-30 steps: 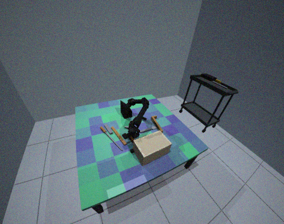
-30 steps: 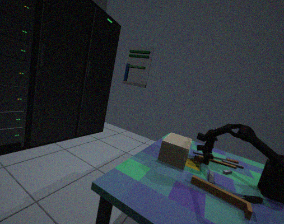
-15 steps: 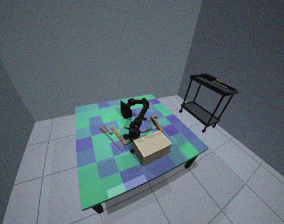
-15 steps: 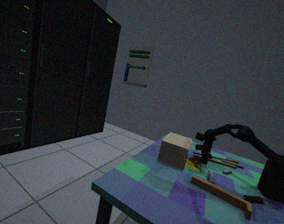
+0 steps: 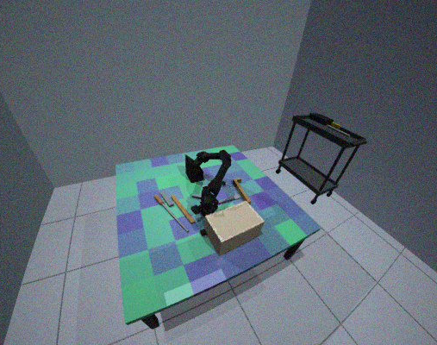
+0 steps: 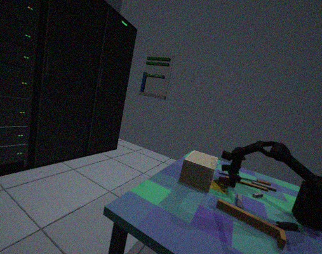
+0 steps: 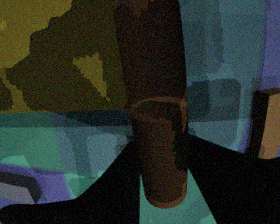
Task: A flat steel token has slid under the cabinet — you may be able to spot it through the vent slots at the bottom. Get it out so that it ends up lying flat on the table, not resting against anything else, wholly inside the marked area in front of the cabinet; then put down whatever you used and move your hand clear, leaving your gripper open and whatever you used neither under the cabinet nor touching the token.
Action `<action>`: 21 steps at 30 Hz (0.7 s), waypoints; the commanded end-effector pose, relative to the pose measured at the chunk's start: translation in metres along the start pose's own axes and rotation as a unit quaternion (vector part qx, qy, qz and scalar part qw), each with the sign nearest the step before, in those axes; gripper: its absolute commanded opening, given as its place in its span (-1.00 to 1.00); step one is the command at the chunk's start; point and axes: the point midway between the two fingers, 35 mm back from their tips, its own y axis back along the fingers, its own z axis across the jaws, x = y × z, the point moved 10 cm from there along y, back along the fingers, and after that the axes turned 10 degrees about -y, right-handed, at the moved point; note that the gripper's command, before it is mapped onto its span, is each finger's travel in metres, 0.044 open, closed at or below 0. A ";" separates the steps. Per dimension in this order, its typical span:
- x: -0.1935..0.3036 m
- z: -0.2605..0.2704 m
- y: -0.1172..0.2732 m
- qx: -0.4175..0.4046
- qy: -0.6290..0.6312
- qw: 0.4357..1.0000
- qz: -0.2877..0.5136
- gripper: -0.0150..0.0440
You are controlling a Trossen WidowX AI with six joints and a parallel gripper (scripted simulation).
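The beige cabinet (image 5: 234, 221) (image 6: 198, 171) stands on the table. Its vent slots cannot be made out, and the steel token is not visible. My gripper (image 5: 205, 213) (image 6: 231, 184) (image 7: 157, 141) is shut on a brown round handle (image 7: 163, 165), low beside the cabinet. In the wrist view the handle runs up between the black fingers and out at the top edge; its far end is hidden. A yellow patch (image 6: 218, 187) (image 7: 98, 75), likely the marked area, lies in front of the cabinet, partly in shadow.
An L-shaped wooden tool (image 5: 242, 191) (image 6: 252, 219) lies to one side. On the other side lie a flat wooden stick (image 5: 183, 210), a rod with a wooden handle (image 5: 159, 199) and a grey-ended tool (image 5: 166, 199). A small grey block (image 6: 258, 195) lies nearer the arm's base.
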 end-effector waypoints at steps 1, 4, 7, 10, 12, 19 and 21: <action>0.000 0.007 -0.001 -0.004 0.004 1.000 0.000 -0.49; 0.001 0.011 -0.001 -0.004 0.004 1.000 0.000 -0.49; 0.001 0.014 -0.001 -0.005 0.004 1.000 0.000 -0.49; 0.002 0.017 -0.001 -0.005 0.004 1.000 0.000 -0.49; 0.003 0.019 -0.001 -0.005 0.004 1.000 0.000 -0.49; 0.004 0.027 -0.001 -0.005 0.003 1.000 0.000 -0.49; 0.004 0.029 -0.001 -0.005 0.003 1.000 0.000 -0.49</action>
